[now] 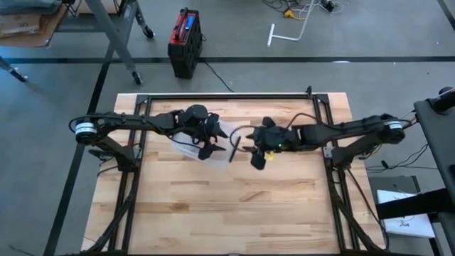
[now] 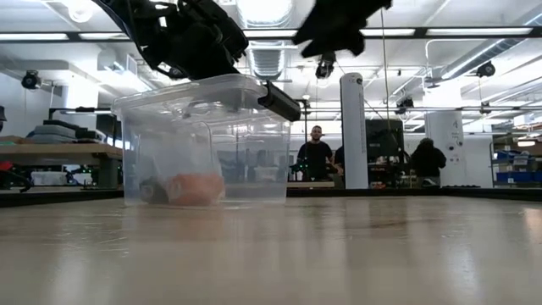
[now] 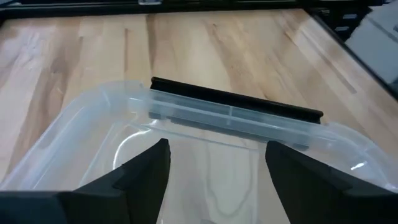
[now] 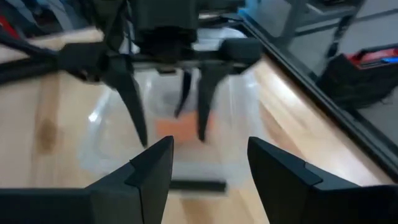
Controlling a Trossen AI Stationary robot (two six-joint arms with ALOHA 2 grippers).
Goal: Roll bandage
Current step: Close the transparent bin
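A clear plastic bin (image 1: 205, 146) stands on the wooden table, with a black handle (image 3: 236, 102) on its right-hand end. A peach-coloured bandage (image 2: 196, 188) lies on the bin's bottom, seen too in the right wrist view as an orange patch, the bandage (image 4: 177, 127). My left gripper (image 4: 171, 106) hangs open over the bin's mouth, fingers slanting down into it, with nothing between them. My right gripper (image 1: 252, 151) is open and raised above the table just right of the bin, facing the left gripper.
A black metal frame (image 1: 227, 96) runs around the tabletop. Bare wood (image 1: 234, 206) stretches from the bin to the near edge. People stand far back in the room (image 2: 315, 152) beyond the table.
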